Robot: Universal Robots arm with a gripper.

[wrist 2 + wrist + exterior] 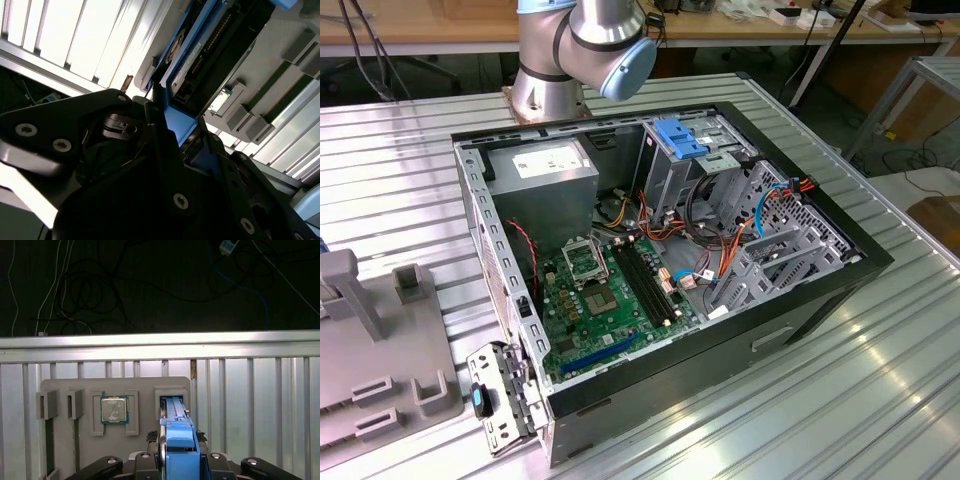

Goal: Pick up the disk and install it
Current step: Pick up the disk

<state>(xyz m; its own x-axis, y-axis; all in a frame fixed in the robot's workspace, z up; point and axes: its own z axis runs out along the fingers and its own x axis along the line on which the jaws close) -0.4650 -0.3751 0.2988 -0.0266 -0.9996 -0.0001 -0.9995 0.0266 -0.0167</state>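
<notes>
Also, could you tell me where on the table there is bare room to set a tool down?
The ribbed table is bare between the computer case and the near edge, and along the exterior view's right. Inside the case, cables crowd the drive cage; the grey fixture takes the exterior view's left.

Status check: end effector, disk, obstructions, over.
End effector shut on disk by its blue rail. Disk at grey tray slot, not in computer case. Nothing seen blocking.
</notes>
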